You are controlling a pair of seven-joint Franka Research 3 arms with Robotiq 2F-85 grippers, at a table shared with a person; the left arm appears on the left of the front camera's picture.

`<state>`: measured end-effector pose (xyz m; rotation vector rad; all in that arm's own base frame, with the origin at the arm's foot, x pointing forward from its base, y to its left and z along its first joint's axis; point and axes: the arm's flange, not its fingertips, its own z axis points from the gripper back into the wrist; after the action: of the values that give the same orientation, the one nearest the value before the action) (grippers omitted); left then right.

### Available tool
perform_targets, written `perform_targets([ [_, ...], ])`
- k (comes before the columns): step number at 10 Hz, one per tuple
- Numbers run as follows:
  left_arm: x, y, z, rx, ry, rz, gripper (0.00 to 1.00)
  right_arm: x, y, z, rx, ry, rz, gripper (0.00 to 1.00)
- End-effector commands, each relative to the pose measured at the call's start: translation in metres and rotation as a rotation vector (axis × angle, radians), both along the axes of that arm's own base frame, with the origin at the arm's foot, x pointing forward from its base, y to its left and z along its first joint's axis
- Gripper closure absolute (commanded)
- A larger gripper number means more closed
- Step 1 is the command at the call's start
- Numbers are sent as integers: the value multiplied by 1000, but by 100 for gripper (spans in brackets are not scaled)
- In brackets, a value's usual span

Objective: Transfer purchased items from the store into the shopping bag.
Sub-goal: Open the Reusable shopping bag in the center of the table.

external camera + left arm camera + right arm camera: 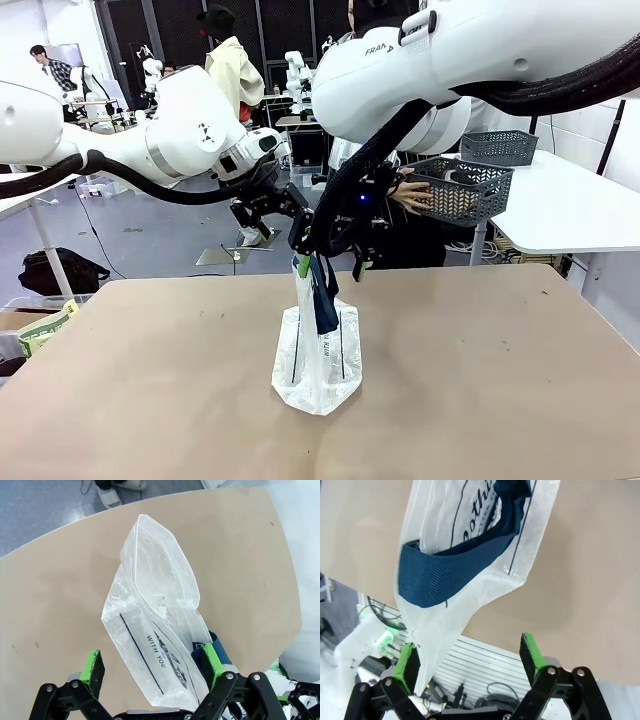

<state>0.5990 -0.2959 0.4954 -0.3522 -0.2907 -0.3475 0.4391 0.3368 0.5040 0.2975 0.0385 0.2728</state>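
At the middle of the desk [500,380], the bag [318,350] stands upright. We see the left end effector [152,662] and the right end effector [469,656] at its top, jaws apart, clamping nothing. Beyond, a hand [410,192] holds the basket [465,190]. Next, we judge, the mouth needs spreading.

A translucent whitish plastic shopping bag [318,365] with dark navy strap handles and black printed lettering stands upright near the middle of a smooth tan table [140,390] with rounded corners, its splayed base resting directly on the surface.
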Motion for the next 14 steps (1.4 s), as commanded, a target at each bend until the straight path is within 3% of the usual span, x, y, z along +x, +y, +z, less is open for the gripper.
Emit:
perform_targets([
  [1,3,-1,3,20,15,23,0,-5,1,-6,-27,21,-11,0],
  [9,2,-3,0,24,39,54,0,0,22,-12,-45,26,6,0],
  [10,3,-3,1,23,38,53,6,1,25,-15,-47,28,13,0],
  [13,1,-2,2,20,27,58,62,-1,28,-16,-81,24,19,0],
  [14,0,-2,2,20,23,58,81,-2,28,-18,-99,3,30,15],
])
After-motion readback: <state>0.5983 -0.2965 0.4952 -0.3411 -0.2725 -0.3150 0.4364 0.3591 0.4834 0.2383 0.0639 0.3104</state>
